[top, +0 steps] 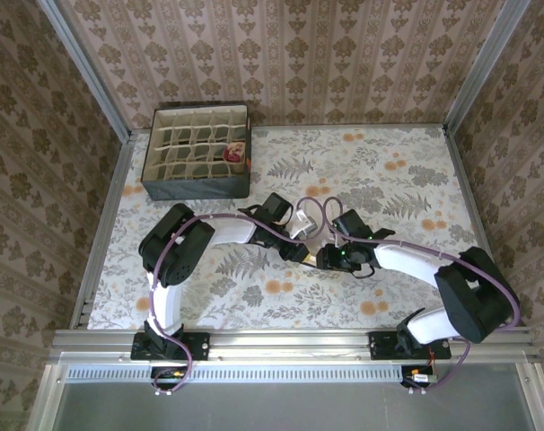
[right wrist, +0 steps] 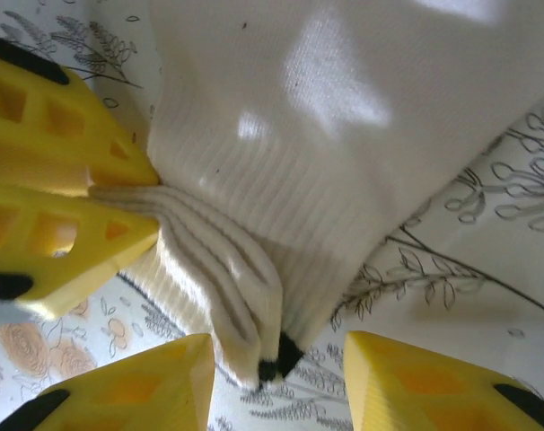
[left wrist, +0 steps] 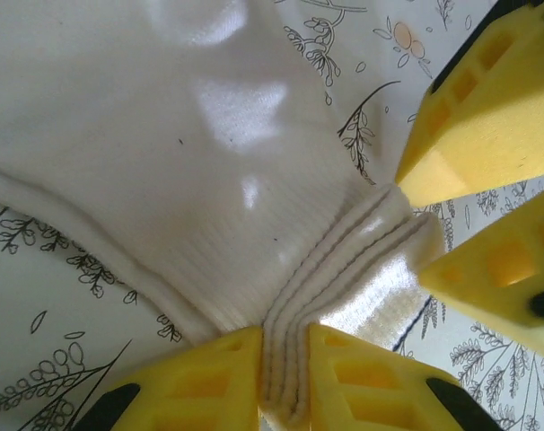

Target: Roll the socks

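A cream sock lies on the floral table cloth, its ribbed cuff bunched into several layers. My left gripper is shut on those cuff folds, pinching them between its yellow fingers. In the right wrist view the same sock fills the upper half, and a dark-tipped cuff end hangs between the fingers of my right gripper, which stands open without touching it. The left fingers pinch the cuff at the left of that view. Seen from above, both grippers meet over the sock at mid-table.
A dark fabric organiser box with many small compartments stands at the back left. One of its cells holds a rolled bundle with maroon in it. Metal frame rails border the table, and patterned walls rise behind.
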Controlling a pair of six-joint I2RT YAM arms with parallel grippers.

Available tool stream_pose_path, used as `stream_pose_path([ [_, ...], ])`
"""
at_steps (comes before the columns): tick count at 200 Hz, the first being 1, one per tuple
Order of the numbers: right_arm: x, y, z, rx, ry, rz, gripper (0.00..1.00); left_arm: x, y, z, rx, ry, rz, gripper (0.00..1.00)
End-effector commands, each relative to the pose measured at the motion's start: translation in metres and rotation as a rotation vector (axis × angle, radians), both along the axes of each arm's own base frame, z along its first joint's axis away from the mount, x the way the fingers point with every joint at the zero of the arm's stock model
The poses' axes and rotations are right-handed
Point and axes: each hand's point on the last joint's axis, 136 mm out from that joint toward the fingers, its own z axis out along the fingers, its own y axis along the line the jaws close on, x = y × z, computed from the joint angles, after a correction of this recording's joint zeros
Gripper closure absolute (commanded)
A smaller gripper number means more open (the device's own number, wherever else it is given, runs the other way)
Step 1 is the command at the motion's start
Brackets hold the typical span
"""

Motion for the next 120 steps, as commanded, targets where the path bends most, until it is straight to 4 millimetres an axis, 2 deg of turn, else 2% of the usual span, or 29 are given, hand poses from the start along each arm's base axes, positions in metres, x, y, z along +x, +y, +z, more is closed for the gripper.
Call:
stream_pose_path([
  [1,0.003,0.006,-0.006,-0.006,0.053,-0.009,0.62,-0.017,0.015,-0.031,0.102,0.099,0.044,0.82],
  [28,-0.002,-0.005,-0.025,-0.096,0.147,-0.028,0.78,-0.021,0.018,-0.029,0.101,0.074,0.019,0.82],
  [55,-0.008,-0.011,-0.037,-0.132,0.212,-0.033,0.90,-0.021,0.024,-0.019,0.081,-0.035,-0.042,0.80],
  [89,-0.019,-0.018,-0.048,-0.150,0.288,-0.029,0.97,-0.016,0.032,0.007,0.010,-0.294,-0.159,0.72],
  [120,-0.027,-0.023,-0.055,-0.159,0.341,-0.018,0.98,-0.020,0.038,0.035,-0.118,-0.590,-0.300,0.69],
])
